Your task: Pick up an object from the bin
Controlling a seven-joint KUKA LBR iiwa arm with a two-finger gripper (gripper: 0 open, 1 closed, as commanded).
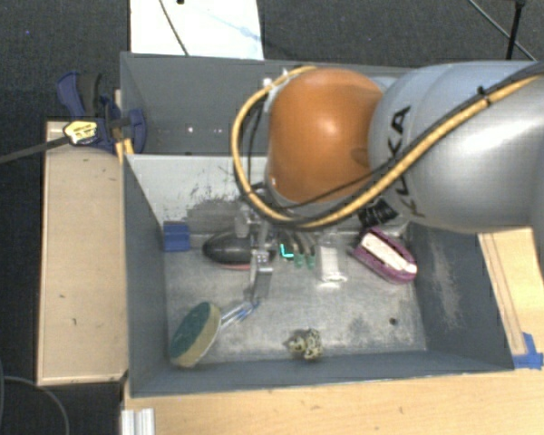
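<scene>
The gripper (257, 290) hangs low in the middle of the bin (147, 279), under the arm's orange cover, and I cannot tell whether it is spread or pressed together. Its tip is just above the thin handle end of a brush (198, 332) with a round green-and-tan head, which lies slanting toward the bin's front left corner.

A dark oval thing (227, 248) lies just beside the gripper on the left, with a blue block (175, 236) further left near the wall. To grasp well, it probably needs to come straight down across the narrow handle, not the wide head, and stay clear of the dark oval.

A purple and white thing (386, 256) lies well apart on the right, and a small crumpled thing (304, 343) sits near the front wall. The bare floor between them leaves room, and straight up looks the freest way to lift.
</scene>
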